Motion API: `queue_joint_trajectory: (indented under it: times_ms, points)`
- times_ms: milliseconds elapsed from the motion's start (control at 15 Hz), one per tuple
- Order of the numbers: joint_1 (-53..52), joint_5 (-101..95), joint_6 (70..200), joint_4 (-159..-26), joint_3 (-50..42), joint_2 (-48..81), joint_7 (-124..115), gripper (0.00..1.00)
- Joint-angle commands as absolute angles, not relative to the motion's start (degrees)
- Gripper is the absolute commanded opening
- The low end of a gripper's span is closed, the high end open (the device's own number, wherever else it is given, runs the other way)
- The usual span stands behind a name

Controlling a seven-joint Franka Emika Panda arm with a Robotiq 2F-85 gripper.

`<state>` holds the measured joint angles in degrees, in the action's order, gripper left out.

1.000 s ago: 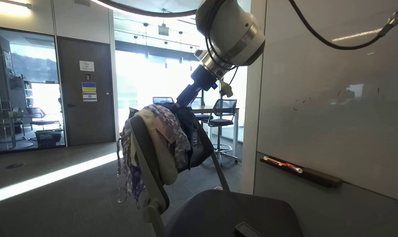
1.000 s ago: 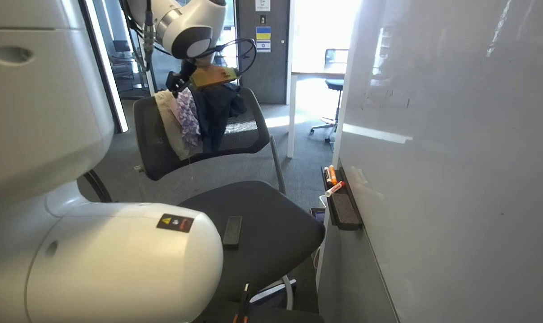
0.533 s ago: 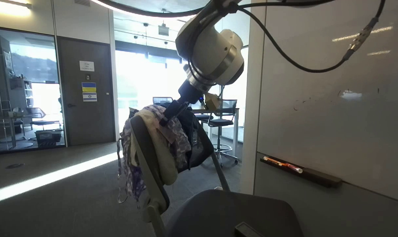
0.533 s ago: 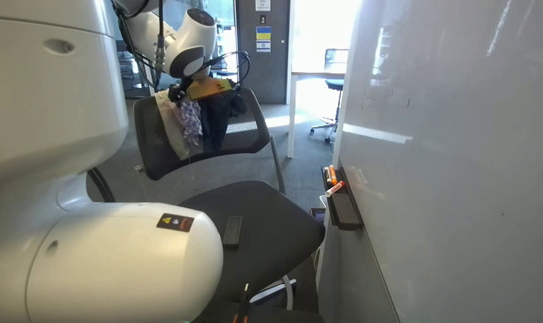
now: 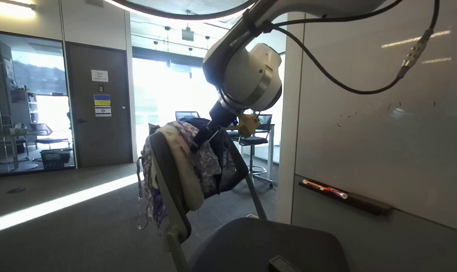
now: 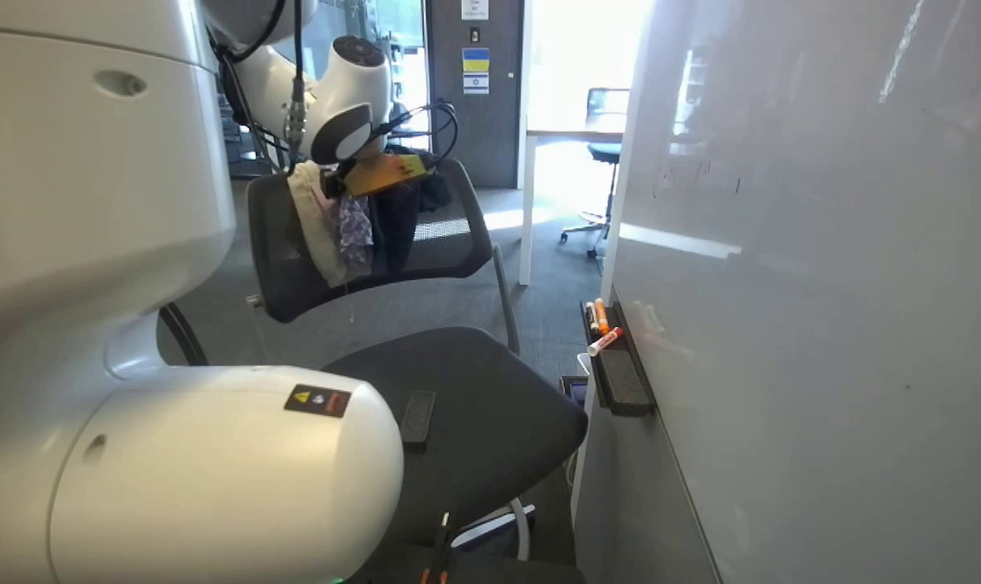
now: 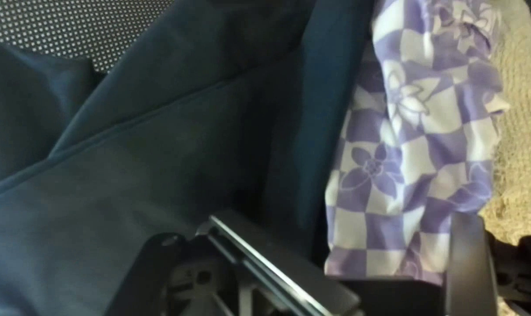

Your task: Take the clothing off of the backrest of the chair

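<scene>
Wrist view: jaws wide apart; crinkled checkered cloth (image 7: pixel 417 162) beside smooth navy fabric (image 7: pixel 191 136).

Cream cloth (image 7: pixel 522 149) is showing a rough weave, dark cloth (image 7: pixel 173 145) is looking matt; a glossy whiteboard (image 6: pixel 815 259) is gleaming.

Looks like an office or an office-style lab, can't tell which. Go by the dark door (image 5: pixel 100 139): it's got a paper sign (image 5: pixel 99 75) and two little flags (image 5: pixel 102 100) on it. Left of the door is a glass wall (image 5: pixel 39 75) with shelves (image 5: pixel 33 105) behind. Right of it, big windows (image 5: pixel 160 87), a table (image 6: pixel 576 133), a rolling chair (image 5: pixel 253 141). Way further right there's a whiteboard (image 5: pixel 383 151) and some markers (image 6: pixel 606 341). Labby bit: a robot arm (image 5: pixel 243 81), nearer than the door.
</scene>
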<state>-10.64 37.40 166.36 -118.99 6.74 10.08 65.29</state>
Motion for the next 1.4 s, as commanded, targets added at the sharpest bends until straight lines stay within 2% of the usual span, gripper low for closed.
queue_joint_trajectory:
  times_ms: [0,400,600,867,1333]
  points:
    - [-10.82,37.70,168.42,-119.46,6.88,10.20,65.46,0.58]
    - [-10.54,38.19,169.85,-119.76,6.79,9.97,64.95,0.13]
    - [-9.77,40.80,169.04,-119.75,7.63,9.14,66.18,0.02]
    - [-8.40,51.14,168.91,-118.56,10.17,6.45,71.87,0.07]
    - [-7.71,59.59,174.03,-121.29,7.87,-1.65,74.00,0.04]
